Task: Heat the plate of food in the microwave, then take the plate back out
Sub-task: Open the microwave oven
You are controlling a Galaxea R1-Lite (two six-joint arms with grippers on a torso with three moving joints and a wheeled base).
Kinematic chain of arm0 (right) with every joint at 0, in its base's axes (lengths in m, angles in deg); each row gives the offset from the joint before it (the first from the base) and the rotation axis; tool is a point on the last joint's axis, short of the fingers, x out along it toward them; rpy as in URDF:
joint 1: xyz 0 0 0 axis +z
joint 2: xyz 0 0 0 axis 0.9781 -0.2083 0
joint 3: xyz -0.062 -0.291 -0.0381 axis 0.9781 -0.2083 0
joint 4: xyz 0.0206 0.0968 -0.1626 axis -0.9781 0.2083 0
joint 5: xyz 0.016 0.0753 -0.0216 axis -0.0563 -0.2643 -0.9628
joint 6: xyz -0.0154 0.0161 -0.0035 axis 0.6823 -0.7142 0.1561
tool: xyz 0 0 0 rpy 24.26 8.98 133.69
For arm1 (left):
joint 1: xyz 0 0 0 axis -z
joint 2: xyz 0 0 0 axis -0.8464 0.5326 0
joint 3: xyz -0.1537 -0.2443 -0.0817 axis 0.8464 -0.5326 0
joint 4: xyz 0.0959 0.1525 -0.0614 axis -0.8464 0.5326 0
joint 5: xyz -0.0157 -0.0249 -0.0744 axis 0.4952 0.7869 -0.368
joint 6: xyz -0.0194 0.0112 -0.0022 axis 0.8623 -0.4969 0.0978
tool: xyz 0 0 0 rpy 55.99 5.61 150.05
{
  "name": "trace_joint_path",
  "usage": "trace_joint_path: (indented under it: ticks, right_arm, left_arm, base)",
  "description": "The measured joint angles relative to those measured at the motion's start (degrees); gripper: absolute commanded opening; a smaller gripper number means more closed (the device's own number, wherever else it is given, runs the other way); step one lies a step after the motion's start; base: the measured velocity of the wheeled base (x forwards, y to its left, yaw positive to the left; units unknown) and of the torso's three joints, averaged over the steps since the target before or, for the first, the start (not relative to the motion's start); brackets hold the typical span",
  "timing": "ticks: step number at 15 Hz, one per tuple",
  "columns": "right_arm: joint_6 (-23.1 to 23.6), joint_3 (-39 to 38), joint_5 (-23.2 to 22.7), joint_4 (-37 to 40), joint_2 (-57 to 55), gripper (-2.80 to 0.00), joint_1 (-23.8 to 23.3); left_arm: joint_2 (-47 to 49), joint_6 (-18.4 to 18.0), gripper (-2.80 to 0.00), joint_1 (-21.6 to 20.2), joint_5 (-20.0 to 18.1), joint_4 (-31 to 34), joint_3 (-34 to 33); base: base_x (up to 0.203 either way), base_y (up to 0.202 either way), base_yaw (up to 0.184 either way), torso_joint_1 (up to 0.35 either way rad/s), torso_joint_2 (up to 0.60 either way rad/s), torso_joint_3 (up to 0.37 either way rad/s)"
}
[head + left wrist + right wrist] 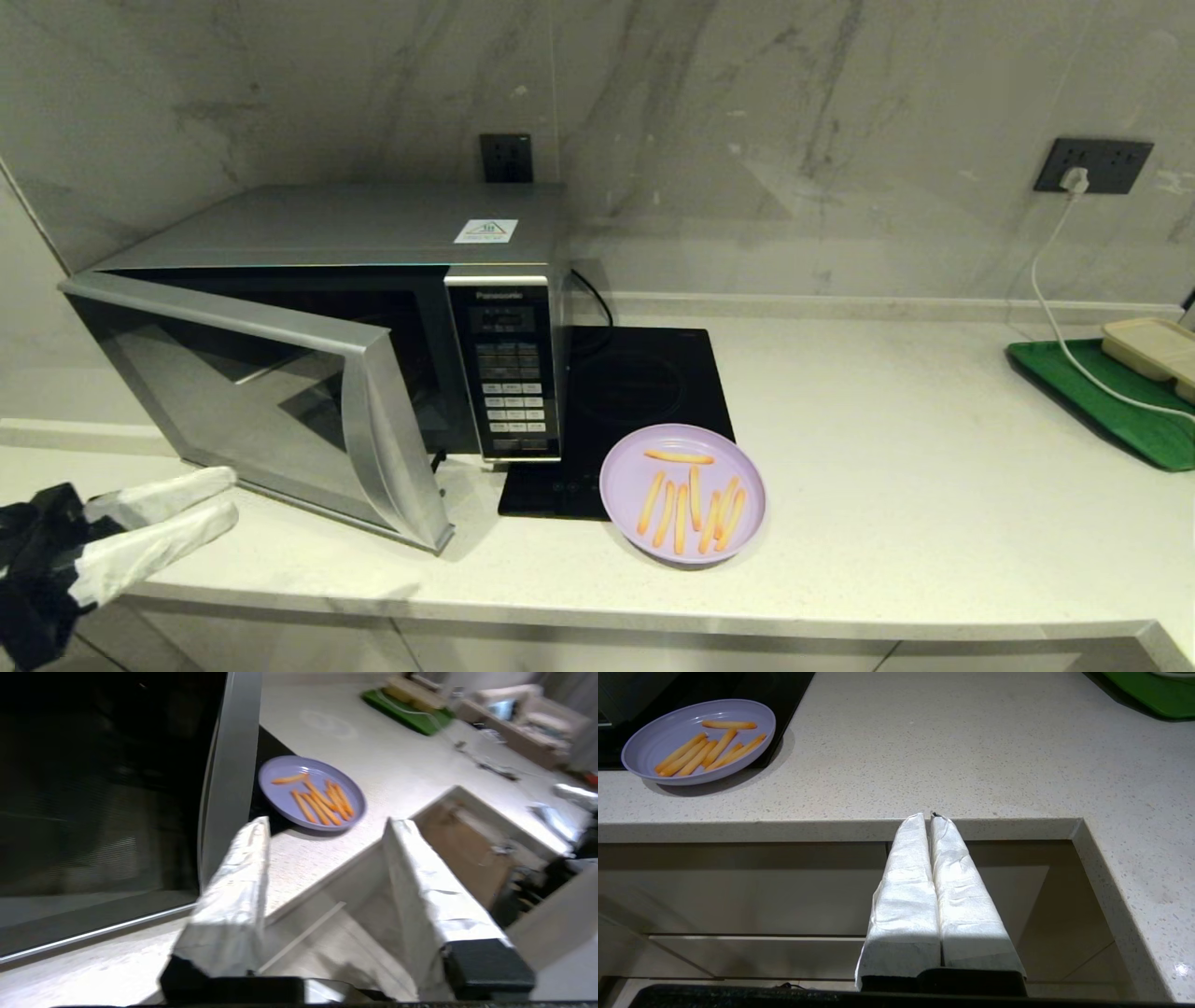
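The silver microwave (373, 308) stands at the left of the counter with its dark glass door (271, 411) swung partly open toward me. The lilac plate of fries (683, 493) rests on the counter, overlapping the front right corner of the cooktop; it also shows as the plate (312, 792) and the plate (698, 739) in the wrist views. My left gripper (219, 497) hovers open and empty just in front of the door's lower left, near the counter edge. The right gripper (928, 817) is shut and empty, parked higher than the counter, just in front of the counter's front edge, out of the head view.
A flat black induction cooktop (635, 401) lies right of the microwave. A green tray (1111, 397) with a beige compartment tray (1153, 350) sits far right, with a white cable (1055, 308) running from a wall socket. Bare counter (915, 467) spreads between.
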State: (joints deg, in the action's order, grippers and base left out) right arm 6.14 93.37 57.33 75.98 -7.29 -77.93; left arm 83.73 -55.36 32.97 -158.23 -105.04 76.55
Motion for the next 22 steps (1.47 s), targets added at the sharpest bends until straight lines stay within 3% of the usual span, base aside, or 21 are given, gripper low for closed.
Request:
trace_joint_path:
  ticks: [2, 4, 5, 7, 9, 11, 13, 18, 22]
  right_arm:
    - [-0.04, 0.0, 0.0, 0.0, 0.0, -2.8, 0.0]
    - [-0.02, 0.0, -0.02, -0.02, 0.0, -2.8, 0.0]
    - [-0.02, 0.0, 0.0, 0.0, 0.0, -2.8, 0.0]
    - [-0.04, 0.0, -0.01, -0.02, 0.0, -2.8, 0.0]
    - [-0.04, 0.0, -0.02, 0.0, 0.0, -2.8, 0.0]
    - [-0.04, 0.0, 0.0, 0.0, 0.0, -2.8, 0.0]
    - [-0.02, 0.0, -0.01, -0.02, 0.0, -2.8, 0.0]
    - [-0.04, 0.0, 0.0, -0.01, 0.0, -2.8, 0.0]
    - [-0.03, 0.0, 0.0, -0.02, 0.0, -2.8, 0.0]
  left_arm:
    - [-8.95, 0.15, -2.8, -1.39, 5.11, 7.56, 4.23]
    - [-14.36, -0.33, -2.8, -1.37, 12.05, 17.51, 14.38]
    - [-15.06, -0.67, -2.8, 0.31, 17.94, 22.32, 19.37]
    - [-13.91, -1.01, -2.8, 8.11, 33.54, 26.78, 24.56]
    - [-10.21, -1.72, -2.8, 19.99, 53.56, 20.77, 26.46]
    - [-4.7, -3.8, -2.8, 28.0, 69.87, 11.21, 26.94]
    - [2.27, -5.22, -2.8, 31.35, 80.57, 4.97, 29.47]
    - [15.94, -10.7, -2.8, 34.08, 85.2, 5.33, 38.11]
    - [19.83, -11.13, -2.8, 36.15, 86.3, 6.67, 39.36]
  base:
    - [0.0, 0.0, 0.0, 0.0, 0.0, 0.0]
    - [0.0, 0.0, 0.0, 0.0, 0.0, 0.0]
    - [0.0, 0.0, 0.0, 0.0, 0.0, 0.0]
    - [0.0, 0.0, 0.0, 0.0, 0.0, 0.0]
    - [0.0, 0.0, 0.0, 0.0, 0.0, 0.0]
    - [0.0, 0.0, 0.0, 0.0, 0.0, 0.0]
    - [0.0, 0.0, 0.0, 0.0, 0.0, 0.0]
    - [0.0, 0.0, 0.0, 0.0, 0.0, 0.0]
    - [0.0, 0.0, 0.0, 0.0, 0.0, 0.0]
